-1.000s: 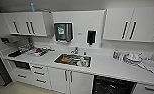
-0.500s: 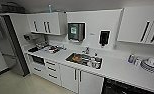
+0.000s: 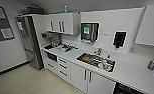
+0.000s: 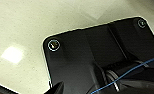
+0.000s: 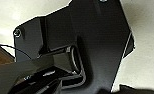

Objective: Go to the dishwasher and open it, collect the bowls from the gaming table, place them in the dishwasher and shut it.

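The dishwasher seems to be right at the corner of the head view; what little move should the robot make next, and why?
Probably keep turning slightly left. The dishwasher shows as a dark opening under the white counter, cut off at the picture's lower right, while the sink sits near the centre. Turning left would carry on the swing seen so far, though it takes the dishwasher further out of view.

Glossy white cabinet doors (image 3: 79, 76) under a smooth white countertop (image 3: 133, 72), a metal sink (image 3: 96, 61), a brushed steel refrigerator (image 3: 30, 41), and a pale speckled floor (image 4: 30, 22) with a soft sheen.
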